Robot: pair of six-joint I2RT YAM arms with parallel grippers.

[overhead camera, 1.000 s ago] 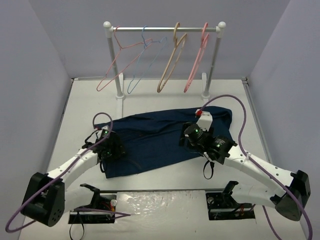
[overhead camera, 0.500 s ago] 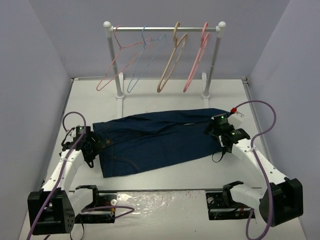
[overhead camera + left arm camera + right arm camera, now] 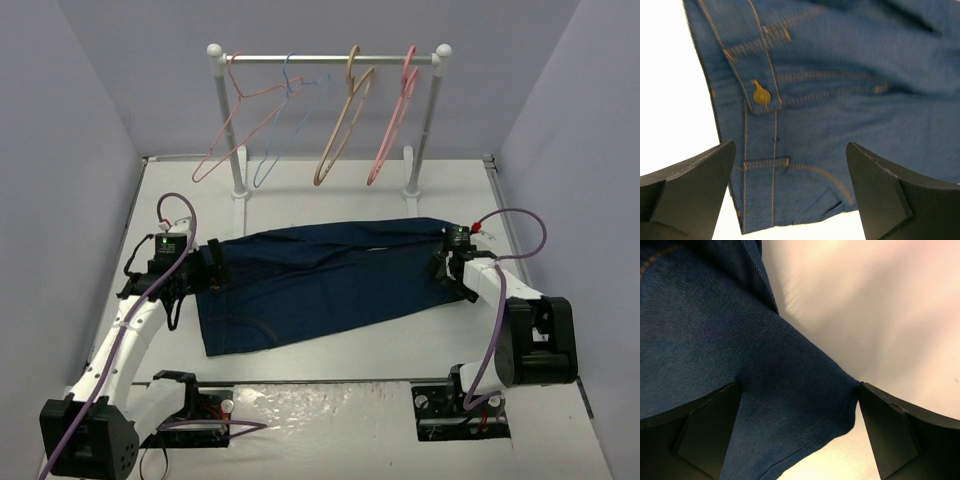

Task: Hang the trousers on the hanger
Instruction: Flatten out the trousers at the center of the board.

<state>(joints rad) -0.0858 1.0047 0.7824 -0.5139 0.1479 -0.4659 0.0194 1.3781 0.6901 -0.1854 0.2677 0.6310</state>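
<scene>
the trousers (image 3: 320, 285) lie spread flat on the table (image 3: 330, 195), running left to right, waist end at the left and leg ends at the right. they are well apart from the hanger (image 3: 338, 135), which hangs on the rail (image 3: 320, 59) at the far side, between a blue hanger (image 3: 285, 120) and a pink hanger (image 3: 392, 125). a second pink hanger (image 3: 228, 130) hangs at the left end of the rail.

the left gripper (image 3: 212, 268) sits at the waist end. in the left wrist view its jaws stand wide apart and hold nothing; the waistband, with a brass button (image 3: 761, 96), lies flat below and between the fingers (image 3: 695, 192).

the right gripper (image 3: 443, 262) sits at the leg end, near the table's right edge. in the right wrist view its jaws are also spread wide and hold nothing; a corner of the cloth lies on the table between the fingers (image 3: 705, 430). whether the fingers touch the cloth cannot be told.
</scene>
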